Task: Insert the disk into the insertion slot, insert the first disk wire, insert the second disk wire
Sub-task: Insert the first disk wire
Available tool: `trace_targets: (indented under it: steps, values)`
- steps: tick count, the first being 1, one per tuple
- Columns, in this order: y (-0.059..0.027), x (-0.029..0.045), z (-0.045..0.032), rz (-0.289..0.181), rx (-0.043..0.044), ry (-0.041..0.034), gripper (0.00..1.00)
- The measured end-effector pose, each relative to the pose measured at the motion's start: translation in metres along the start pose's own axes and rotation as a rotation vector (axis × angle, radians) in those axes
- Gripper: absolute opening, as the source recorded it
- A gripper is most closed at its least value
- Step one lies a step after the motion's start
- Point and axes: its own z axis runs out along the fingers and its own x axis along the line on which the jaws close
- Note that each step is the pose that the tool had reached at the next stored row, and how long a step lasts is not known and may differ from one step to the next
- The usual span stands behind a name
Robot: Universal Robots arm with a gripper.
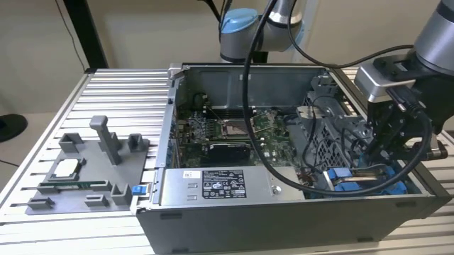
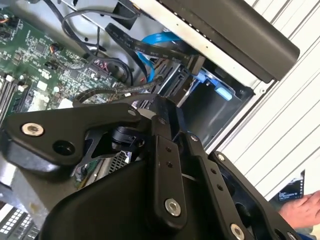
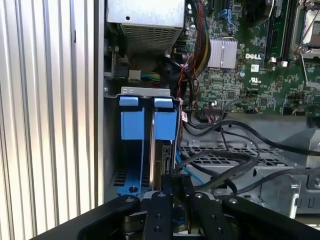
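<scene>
Closest in the first wrist view, the black two-fingered metal gripper [image 3: 172,189] seemed clenched on a disk wire's plug at the near end of the flat silver-grey metal disk [image 3: 159,162]. The disk stood on edge, partly down between the bright blue plastic rails of the grey perforated-metal insertion slot [image 3: 131,125]. Rigid, dense and probably shock-sensitive, the disk likely wanted a firm hold on its frame edges. Beyond lay the green circuit board [image 3: 250,65].

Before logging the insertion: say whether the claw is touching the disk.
Cannot tell. In the first wrist view the disk sits edge-on in the insertion slot, its near end hidden behind the claw.
</scene>
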Motion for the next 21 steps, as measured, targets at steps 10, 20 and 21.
trace_targets:
  steps: [10, 20, 21]
  values:
    - [-0.0078, 0.0078, 0.0093, 0.008, 0.0015, -0.0583, 0.00]
    - [-0.0075, 0.0120, 0.0146, 0.075, 0.0093, -0.0524, 0.00]
    - [-0.0073, 0.0126, 0.0149, 0.075, 0.0083, -0.0523, 0.00]
